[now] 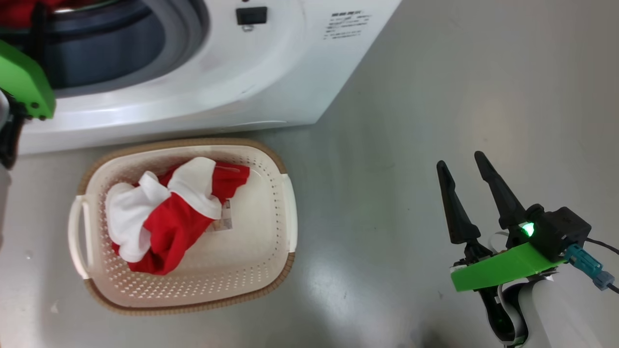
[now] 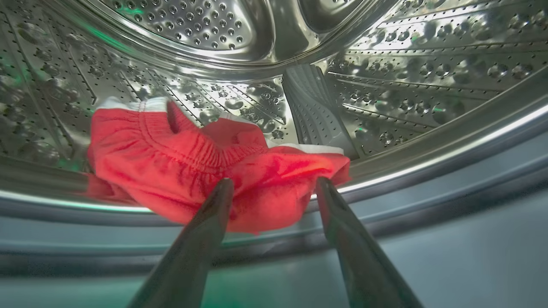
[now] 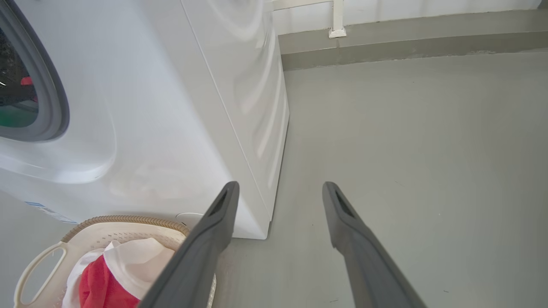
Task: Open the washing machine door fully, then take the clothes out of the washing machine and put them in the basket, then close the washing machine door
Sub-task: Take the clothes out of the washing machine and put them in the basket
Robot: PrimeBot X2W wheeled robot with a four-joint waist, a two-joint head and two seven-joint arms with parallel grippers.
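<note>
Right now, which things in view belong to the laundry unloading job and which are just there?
Job:
washing machine
red garment lying in its drum
red-and-white garment in the basket
left gripper, open at the drum garment
right gripper, open above the floor

Just there:
grey floor
white bracket at the wall base
</note>
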